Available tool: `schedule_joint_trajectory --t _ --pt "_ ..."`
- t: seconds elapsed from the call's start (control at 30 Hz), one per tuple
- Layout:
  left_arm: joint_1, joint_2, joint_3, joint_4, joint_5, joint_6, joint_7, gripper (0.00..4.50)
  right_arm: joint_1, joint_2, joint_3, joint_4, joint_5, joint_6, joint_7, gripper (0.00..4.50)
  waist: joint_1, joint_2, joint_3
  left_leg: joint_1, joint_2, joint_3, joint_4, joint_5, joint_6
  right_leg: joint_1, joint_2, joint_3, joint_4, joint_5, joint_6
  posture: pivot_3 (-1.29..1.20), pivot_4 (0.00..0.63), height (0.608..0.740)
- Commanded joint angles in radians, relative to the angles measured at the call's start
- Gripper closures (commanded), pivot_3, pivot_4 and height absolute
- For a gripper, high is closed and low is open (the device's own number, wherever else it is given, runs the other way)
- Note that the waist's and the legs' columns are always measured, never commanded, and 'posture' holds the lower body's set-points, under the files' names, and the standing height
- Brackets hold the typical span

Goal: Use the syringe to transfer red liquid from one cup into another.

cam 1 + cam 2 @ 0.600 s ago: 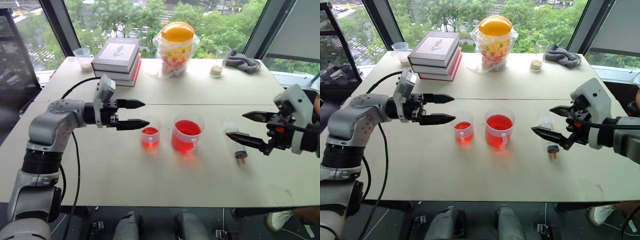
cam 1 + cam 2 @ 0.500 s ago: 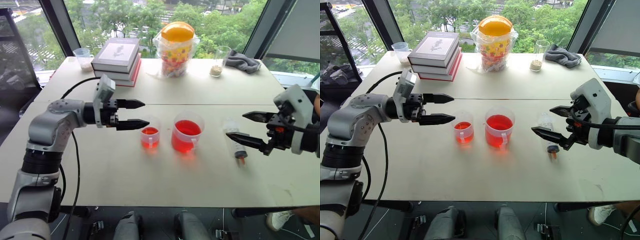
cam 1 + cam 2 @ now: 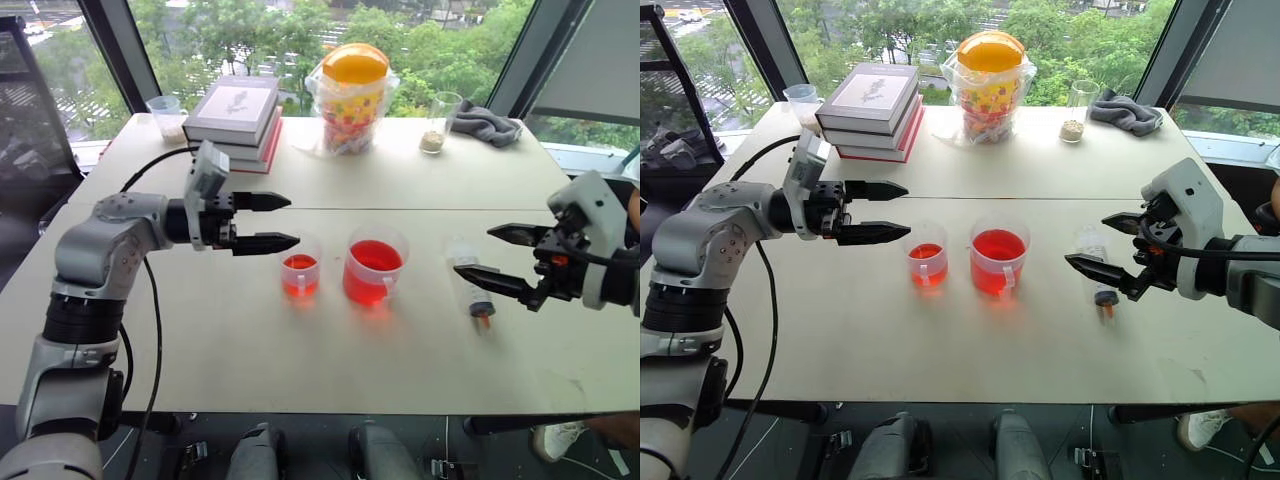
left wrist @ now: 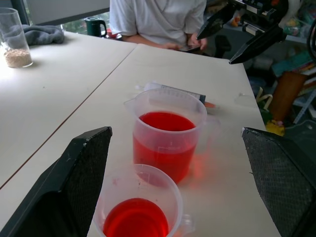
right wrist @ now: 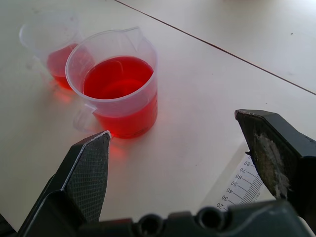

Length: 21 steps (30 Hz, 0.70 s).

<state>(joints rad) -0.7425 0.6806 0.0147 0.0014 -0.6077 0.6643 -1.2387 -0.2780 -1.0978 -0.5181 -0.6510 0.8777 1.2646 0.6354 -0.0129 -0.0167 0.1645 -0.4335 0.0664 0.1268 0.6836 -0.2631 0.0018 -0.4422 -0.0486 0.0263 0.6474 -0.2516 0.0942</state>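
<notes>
The syringe (image 3: 470,286) lies flat on the table, its orange tip toward the front edge. My right gripper (image 3: 474,250) hovers open well above it, holding nothing. The larger handled cup (image 3: 375,267) stands mid-table, well filled with red liquid (image 5: 117,77). To its left is the smaller cup (image 3: 300,273) with a shallow red layer. My left gripper (image 3: 293,221) is open and level, above and just left of the smaller cup. Both cups (image 4: 166,133) and the syringe (image 4: 174,91) are also in the left wrist view.
At the back of the table are a stack of books (image 3: 235,122), a bagged jar with an orange lid (image 3: 353,98), a glass with grains (image 3: 440,122), a grey cloth (image 3: 486,124) and a small cup (image 3: 166,116). A person in a white shirt (image 4: 158,19) sits beyond the table's right end.
My left gripper has lifted slightly, still open beside the smaller cup. The right gripper, the syringe and both cups have not moved.
</notes>
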Motion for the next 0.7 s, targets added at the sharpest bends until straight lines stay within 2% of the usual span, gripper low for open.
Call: schedule_joint_trajectory --t 0.03,0.27,0.4,0.53,0.7 --pt "-0.020 0.001 0.021 -0.013 -0.014 -0.014 -0.002 0.15 -0.020 -0.013 -0.014 0.012 0.000 -0.018 -0.012 0.06 0.000 0.000 0.000 0.000 0.000 0.000 0.000 0.000 0.000 0.000 0.000 0.000 0.000 0.000 0.000 0.00 0.150 0.740" --pt "-0.008 0.004 0.020 -0.024 -0.012 -0.018 -0.002 0.15 -0.044 -0.030 0.011 0.068 0.004 0.002 -0.017 0.06 0.000 0.000 0.000 0.000 0.000 0.000 0.000 0.000 0.000 0.000 0.000 0.000 0.000 0.000 0.000 0.00 0.150 0.740" --pt "-0.015 -0.004 0.013 -0.014 -0.005 -0.028 -0.001 0.15 -0.056 -0.100 0.092 0.157 -0.017 0.039 0.009 0.06 0.000 0.000 0.000 0.000 0.000 0.000 0.000 0.000 0.000 0.000 0.000 0.000 0.000 0.000 -0.001 0.00 0.150 0.740" --pt "-0.022 -0.020 0.001 0.001 0.002 -0.044 -0.004 0.15 -0.258 -0.135 0.269 0.378 -0.024 0.188 0.012 0.06 -0.005 0.000 0.000 0.001 0.000 0.001 0.001 0.000 0.000 0.000 0.000 0.001 0.000 -0.001 -0.002 0.00 0.150 0.740" --pt "-0.025 -0.044 -0.011 0.015 0.013 -0.064 -0.006 0.15 -0.552 -0.028 0.498 0.720 -0.159 0.313 -0.042 0.06 -0.007 0.000 0.000 0.003 0.000 0.002 0.000 0.000 0.000 0.000 0.000 0.003 0.000 -0.001 -0.003 0.00 0.150 0.740"
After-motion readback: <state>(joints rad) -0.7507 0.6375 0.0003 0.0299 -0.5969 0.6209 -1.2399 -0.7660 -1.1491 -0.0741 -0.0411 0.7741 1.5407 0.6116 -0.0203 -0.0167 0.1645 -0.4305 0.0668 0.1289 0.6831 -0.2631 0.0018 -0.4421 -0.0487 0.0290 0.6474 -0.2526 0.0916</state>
